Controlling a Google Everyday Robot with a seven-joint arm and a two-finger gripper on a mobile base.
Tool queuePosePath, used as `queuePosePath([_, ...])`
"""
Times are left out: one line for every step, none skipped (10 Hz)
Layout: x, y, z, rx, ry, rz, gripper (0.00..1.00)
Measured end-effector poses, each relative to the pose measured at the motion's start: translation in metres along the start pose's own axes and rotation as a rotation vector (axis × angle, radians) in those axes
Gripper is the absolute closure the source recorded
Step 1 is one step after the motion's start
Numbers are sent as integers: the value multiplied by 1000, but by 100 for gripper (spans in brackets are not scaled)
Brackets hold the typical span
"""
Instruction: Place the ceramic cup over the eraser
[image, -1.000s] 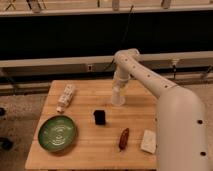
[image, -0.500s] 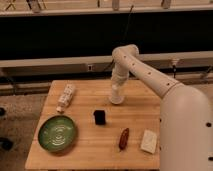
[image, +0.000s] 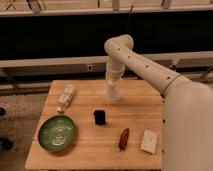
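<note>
1. Gripper is being held above the rear of the table, at the ceramic cup; it is clenched.
2. Eraser is being seen mid-table, well apart; it risks being toppled by an off-centre lowering.

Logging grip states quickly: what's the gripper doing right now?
Gripper: at the ceramic cup, behind the eraser; closed.

No legible text, labels or numbers anywhere. Gripper raised over table far-middle, behind eraser.
</note>
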Motion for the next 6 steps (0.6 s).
queuePosePath([-12,4,-9,-1,3,-19,100])
queuePosePath([-24,9,-18,-1,6,-37,100])
queuePosePath([-36,17,-26,-2,6,-56,100])
queuePosePath([-49,22,-35,3,2,-76,100])
queuePosePath([-57,27,-36,0,-5,-90,100])
queuePosePath([-66,34,-38,-3,-13,-103,100])
